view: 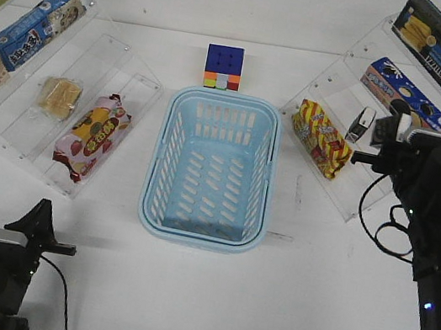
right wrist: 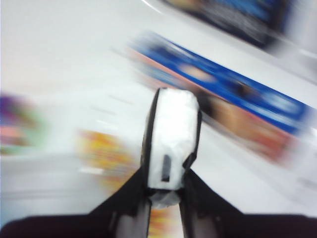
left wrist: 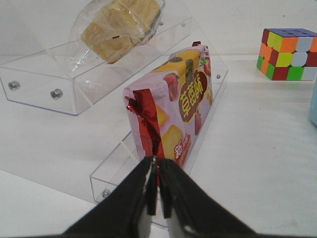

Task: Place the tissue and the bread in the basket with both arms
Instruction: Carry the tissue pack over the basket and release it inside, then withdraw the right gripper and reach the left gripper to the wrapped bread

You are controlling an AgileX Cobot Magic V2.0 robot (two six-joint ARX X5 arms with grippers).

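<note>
The light-blue basket stands empty at the table's middle. The bread, golden-tan in clear wrap, lies on the left clear shelf; it also shows in the left wrist view. My left gripper is shut and empty, low at the front left, short of the shelf and pointing at a pink snack packet. My right gripper is shut on the tissue, whose white end faces the camera. In the front view the tissue is held at the right shelf. The right wrist view is blurred.
A colour cube stands behind the basket. The left shelf also holds the pink snack packet and boxed snacks. The right shelf holds a red-and-yellow packet, a blue cookie box and a dark box.
</note>
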